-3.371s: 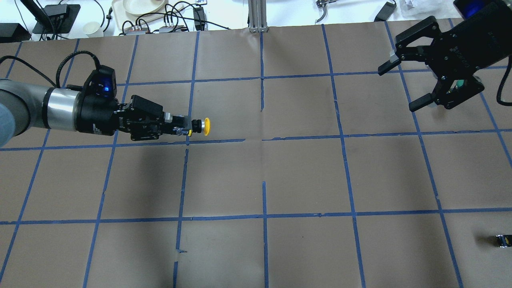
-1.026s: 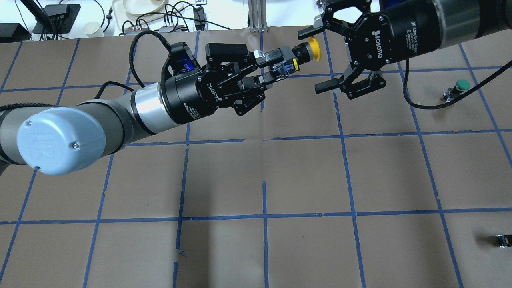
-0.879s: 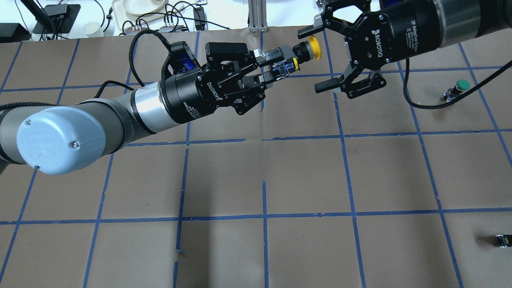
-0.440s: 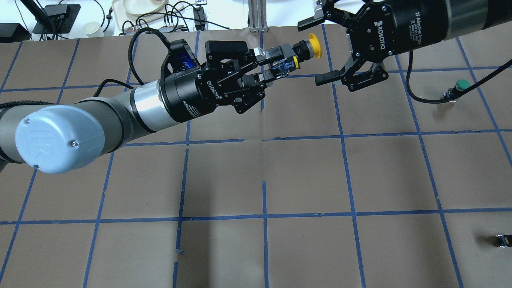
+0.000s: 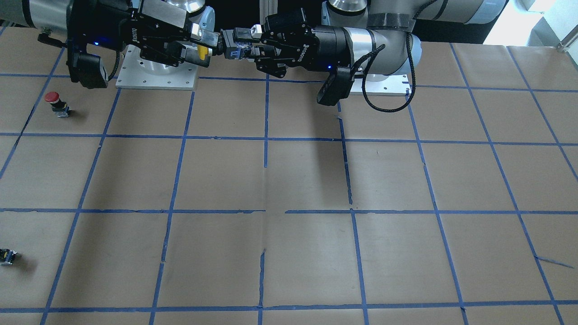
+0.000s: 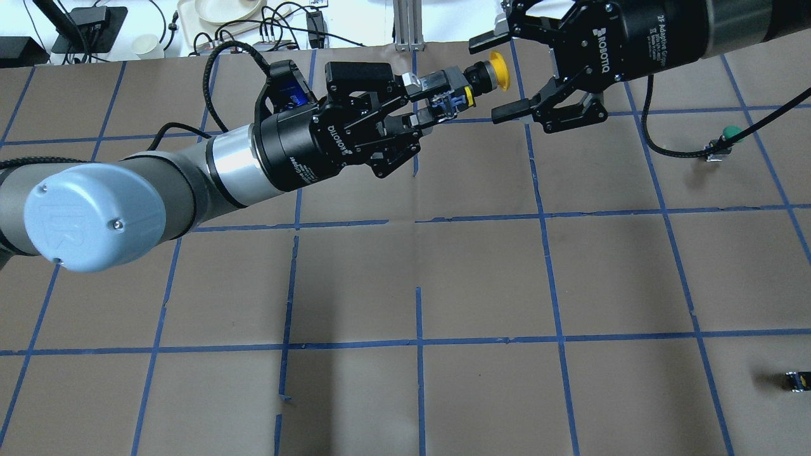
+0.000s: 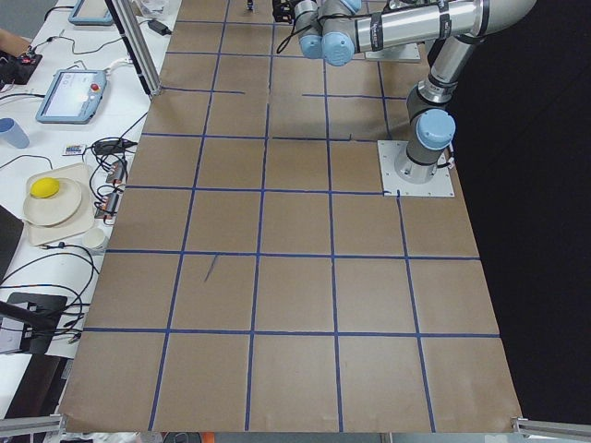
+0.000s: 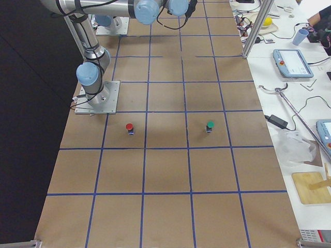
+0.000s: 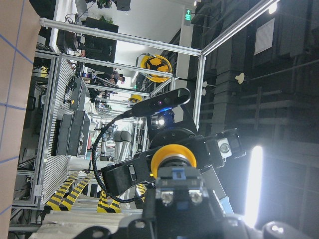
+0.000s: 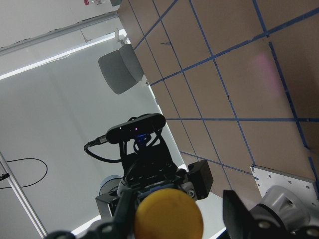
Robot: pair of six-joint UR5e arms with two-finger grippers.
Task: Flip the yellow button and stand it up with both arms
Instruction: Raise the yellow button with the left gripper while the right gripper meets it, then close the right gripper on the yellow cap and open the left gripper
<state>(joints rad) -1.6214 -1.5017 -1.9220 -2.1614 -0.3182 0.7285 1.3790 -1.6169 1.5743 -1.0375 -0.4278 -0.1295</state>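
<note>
The yellow button (image 6: 497, 66) is held in the air over the table's back middle. My left gripper (image 6: 434, 99) is shut on its black-and-grey body (image 6: 447, 90), with the cap pointing at my right gripper (image 6: 500, 78). The right gripper is open, with one finger on each side of the yellow cap and not touching it. In the front-facing view the cap (image 5: 204, 52) sits between the right gripper's fingers (image 5: 197, 30), and the left gripper (image 5: 244, 44) holds the body. The left wrist view shows the cap (image 9: 173, 155) from behind. The right wrist view shows it (image 10: 168, 215) head-on.
A red-capped button (image 5: 53, 97) and a green-capped button (image 6: 732, 133) stand on the brown paper on the robot's right side. The red-capped one stands near the front right edge. Cables and dishes lie beyond the table's far edge.
The left gripper lifted the button from low on the left to the back middle. The right gripper moved left, and the cap now lies between its open fingers.
</note>
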